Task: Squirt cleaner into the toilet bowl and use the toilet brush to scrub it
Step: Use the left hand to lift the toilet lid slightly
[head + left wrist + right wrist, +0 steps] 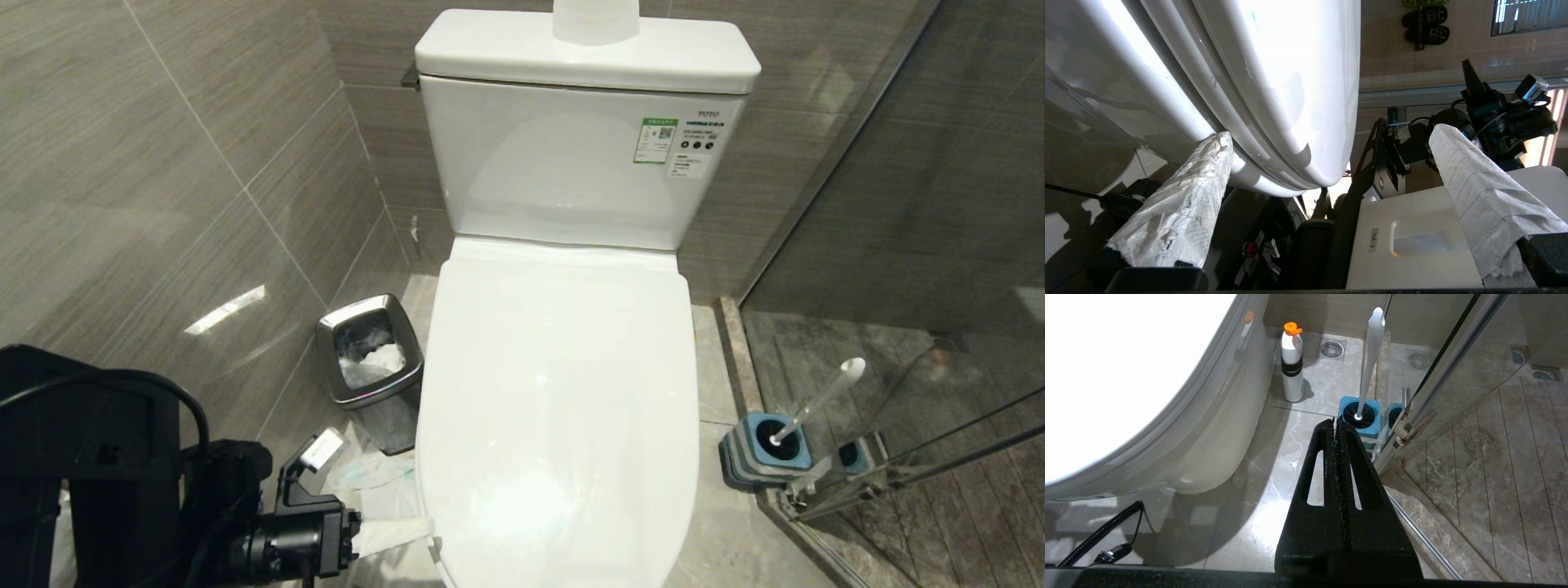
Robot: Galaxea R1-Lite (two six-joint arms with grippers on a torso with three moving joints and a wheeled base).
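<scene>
Your toilet bowl (563, 392) sits straight ahead against the grey tiled wall, glossy white, its lid down flat over the seat and a green-and-white sticker on the tank. A white roll rests on top of the tank, mostly cut off by the head view's upper edge. The toilet brush (820, 398) stands to the right of the toilet, beside the glass shower door, its slim white handle leaning out of a square blue-topped holder (763, 449) with grey stripes. From the right wrist view you can also see a white cleaner bottle (1292, 363) with an orange cap and a black band, upright on the floor near the toilet's base, close to the holder.

On the toilet's left, a steel waste bin (371, 367) stands by the wall, lined with a bag and holding crumpled white paper.

Your left gripper (1327, 155) is low at the front left edge of the toilet, its jaws spread wide. Both fingers (1180, 204) are wrapped in white paper towel; one wrapped finger touches the underside of the bowl's rim, the other stands clear, and nothing is gripped. Your right gripper (1336, 426) hangs above the floor tiles to the right of the toilet, pointing toward the brush holder, its black jaws pressed together on nothing.
</scene>
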